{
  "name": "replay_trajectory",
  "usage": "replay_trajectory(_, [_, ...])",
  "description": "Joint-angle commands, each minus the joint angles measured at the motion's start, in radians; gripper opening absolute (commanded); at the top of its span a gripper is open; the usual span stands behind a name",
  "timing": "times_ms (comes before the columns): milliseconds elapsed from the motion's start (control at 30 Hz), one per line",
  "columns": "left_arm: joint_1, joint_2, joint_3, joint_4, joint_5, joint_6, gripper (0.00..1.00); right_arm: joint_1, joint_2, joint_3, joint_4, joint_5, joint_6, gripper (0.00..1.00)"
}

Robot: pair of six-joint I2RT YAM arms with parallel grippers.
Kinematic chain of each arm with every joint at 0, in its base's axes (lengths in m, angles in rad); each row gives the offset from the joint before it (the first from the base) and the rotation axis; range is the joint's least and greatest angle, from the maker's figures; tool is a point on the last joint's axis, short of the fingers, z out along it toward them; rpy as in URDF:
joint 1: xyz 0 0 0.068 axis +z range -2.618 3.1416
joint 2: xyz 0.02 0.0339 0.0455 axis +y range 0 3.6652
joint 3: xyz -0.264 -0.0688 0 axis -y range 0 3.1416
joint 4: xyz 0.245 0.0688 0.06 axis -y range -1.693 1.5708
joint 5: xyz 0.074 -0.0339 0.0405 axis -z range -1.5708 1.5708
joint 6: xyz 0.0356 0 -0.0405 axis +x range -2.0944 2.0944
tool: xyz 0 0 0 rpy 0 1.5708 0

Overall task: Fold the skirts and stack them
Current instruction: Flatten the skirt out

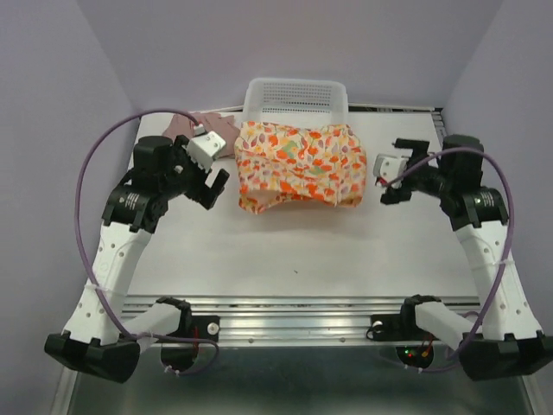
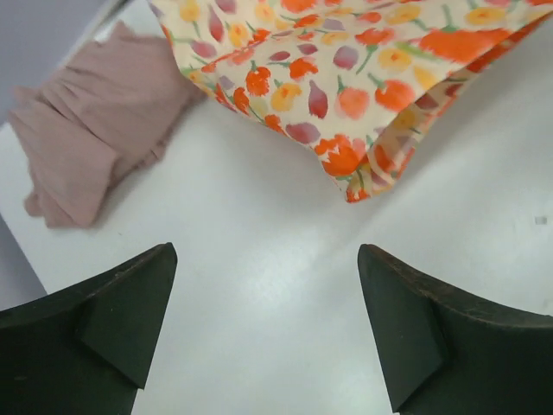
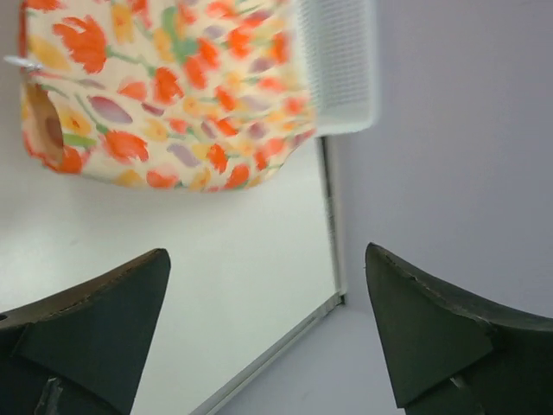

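The cream skirt with orange, red and yellow print (image 1: pixel 301 166) is falling onto the back middle of the white table (image 1: pixel 285 251), against the basket. The dusty pink skirt (image 1: pixel 197 123) lies crumpled at the back left, partly hidden by my left wrist. My left gripper (image 1: pixel 212 188) hovers open just left of the printed skirt, with nothing between its fingers. In the left wrist view the gripper (image 2: pixel 268 259) faces bare table, with the printed skirt (image 2: pixel 346 78) and pink skirt (image 2: pixel 86 130) beyond. My right gripper (image 1: pixel 389 188) is open and empty just right of the printed skirt (image 3: pixel 164 95).
A white plastic mesh basket (image 1: pixel 296 97) stands at the back edge, touching the printed skirt. In the right wrist view the basket (image 3: pixel 341 60) and the table's right edge (image 3: pixel 328 225) show, with the purple wall beyond. Purple cables loop over both arms.
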Motion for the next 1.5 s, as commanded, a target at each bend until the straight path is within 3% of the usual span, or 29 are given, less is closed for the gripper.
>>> replay_trajectory(0, [0.0,-0.177,-0.157,-0.15,0.121,0.235,0.98,-0.006,-0.191,-0.31,-0.195,0.066,-0.283,1.0])
replay_trajectory(100, [0.0,-0.309,-0.2,-0.166,0.099,0.264,0.98,-0.006,-0.268,-0.32,-0.19,0.068,-0.194,1.0])
replay_trajectory(200, [0.0,-0.268,-0.193,-0.143,0.075,0.228,0.98,-0.006,-0.184,-0.231,-0.13,0.077,-0.015,1.0])
replay_trajectory(267, [0.0,-0.215,-0.17,-0.132,0.102,0.205,0.97,-0.006,-0.035,-0.144,-0.159,0.066,0.133,1.0])
replay_trajectory(400, [-0.001,-0.005,-0.139,-0.054,0.113,0.11,0.67,-0.006,0.203,0.041,-0.259,-0.009,0.332,0.96])
replay_trajectory(433, [-0.003,0.032,-0.131,-0.026,0.101,0.096,0.49,0.006,0.247,0.091,-0.297,-0.023,0.381,0.93])
replay_trajectory(467, [-0.007,0.072,-0.121,-0.011,0.087,0.041,0.45,0.006,0.327,0.108,-0.305,-0.021,0.426,0.9])
replay_trajectory(667, [-0.018,0.313,-0.114,0.073,0.108,-0.082,0.48,0.018,0.465,0.098,-0.272,-0.023,0.665,0.65])
replay_trajectory(867, [-0.039,0.494,-0.15,0.147,0.203,-0.171,0.4,0.057,0.545,-0.03,-0.218,0.017,0.725,0.6])
replay_trajectory(1200, [-0.073,0.739,-0.197,0.183,0.173,-0.202,0.28,0.057,0.711,-0.145,-0.149,0.177,0.696,0.57])
replay_trajectory(1333, [-0.131,0.743,-0.223,0.169,0.156,-0.177,0.24,0.075,0.732,-0.195,-0.123,0.268,0.684,0.55])
replay_trajectory(1467, [-0.263,0.717,-0.272,0.162,0.136,-0.177,0.22,0.075,0.74,-0.231,-0.074,0.395,0.664,0.5])
